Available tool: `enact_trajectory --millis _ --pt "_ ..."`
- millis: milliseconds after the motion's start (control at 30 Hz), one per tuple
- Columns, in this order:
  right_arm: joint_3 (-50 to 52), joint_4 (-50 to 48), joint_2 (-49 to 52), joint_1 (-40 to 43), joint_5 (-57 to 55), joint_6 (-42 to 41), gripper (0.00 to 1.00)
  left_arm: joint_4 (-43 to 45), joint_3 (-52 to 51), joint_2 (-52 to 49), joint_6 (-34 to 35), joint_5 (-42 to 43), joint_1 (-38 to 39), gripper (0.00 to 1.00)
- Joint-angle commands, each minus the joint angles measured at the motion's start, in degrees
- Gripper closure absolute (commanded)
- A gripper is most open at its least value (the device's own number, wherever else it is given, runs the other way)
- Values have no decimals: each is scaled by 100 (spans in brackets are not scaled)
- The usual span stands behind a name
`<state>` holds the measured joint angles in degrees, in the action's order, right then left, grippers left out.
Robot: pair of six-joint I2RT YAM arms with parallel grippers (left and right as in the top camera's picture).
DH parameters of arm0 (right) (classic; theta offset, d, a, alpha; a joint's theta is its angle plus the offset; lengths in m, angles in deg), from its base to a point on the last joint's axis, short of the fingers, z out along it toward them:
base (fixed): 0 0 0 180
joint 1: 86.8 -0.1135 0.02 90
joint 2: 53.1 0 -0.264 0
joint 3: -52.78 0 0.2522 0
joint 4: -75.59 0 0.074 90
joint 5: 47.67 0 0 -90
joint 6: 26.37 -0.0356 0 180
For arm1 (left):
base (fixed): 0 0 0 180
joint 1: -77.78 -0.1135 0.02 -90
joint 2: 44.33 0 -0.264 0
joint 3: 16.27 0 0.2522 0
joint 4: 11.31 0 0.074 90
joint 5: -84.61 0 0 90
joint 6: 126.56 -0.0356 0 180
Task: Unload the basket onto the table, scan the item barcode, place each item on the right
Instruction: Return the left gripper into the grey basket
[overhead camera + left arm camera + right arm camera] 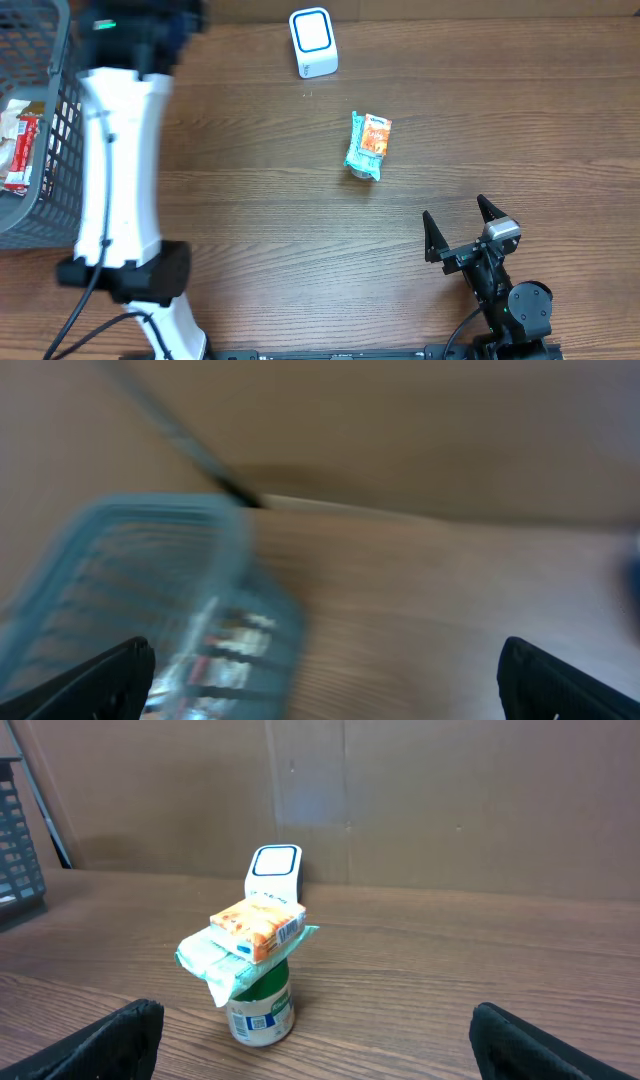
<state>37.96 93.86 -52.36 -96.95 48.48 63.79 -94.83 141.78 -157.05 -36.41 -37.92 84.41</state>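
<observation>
The item is a small stack. A jar [262, 1007] with a green label and a barcode stands upright, with a teal packet [222, 958] and an orange box [258, 923] resting on its lid. From overhead the stack [368, 145] sits right of the table's centre. Behind it stands the white scanner [313, 42] with its blue-ringed window [275, 862]. My right gripper [465, 225] is open and empty, near the front edge, short of the stack [320, 1045]. My left gripper [325, 685] is open and empty, over the table beside the basket [150, 600]; its view is blurred.
A grey plastic basket [60, 140] holding snack packets [20, 140] fills the far left. The white left arm [120, 170] reaches from the front edge up toward the back left. A cardboard wall [450, 800] backs the table.
</observation>
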Motion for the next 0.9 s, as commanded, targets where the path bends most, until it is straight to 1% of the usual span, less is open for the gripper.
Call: enact_trajectory --millis 0,200,300,400,633,767,867 --pt "61 -31 -57 31 -4 -17 0 125 122 337 -345 116 -940 0" --pt "61 -31 -57 31 -4 -20 0 68 94 240 -341 1049 -2507 0" --pt "61 -31 -57 31 -4 -20 0 -70 92 90 -341 1486 -3112 1" --pt "61 -31 -57 31 -4 -17 0 -284 87 -120 -345 1683 -3560 0" --pt "61 -31 -57 31 -4 -17 0 -835 81 -962 -446 1805 -4159 0" --pt "61 -31 -57 31 -4 -17 0 -1093 79 -1539 -452 1950 -4273 0" --pt "61 -31 -57 31 -4 -17 0 -1198 76 -1952 -608 1950 -4277 0"
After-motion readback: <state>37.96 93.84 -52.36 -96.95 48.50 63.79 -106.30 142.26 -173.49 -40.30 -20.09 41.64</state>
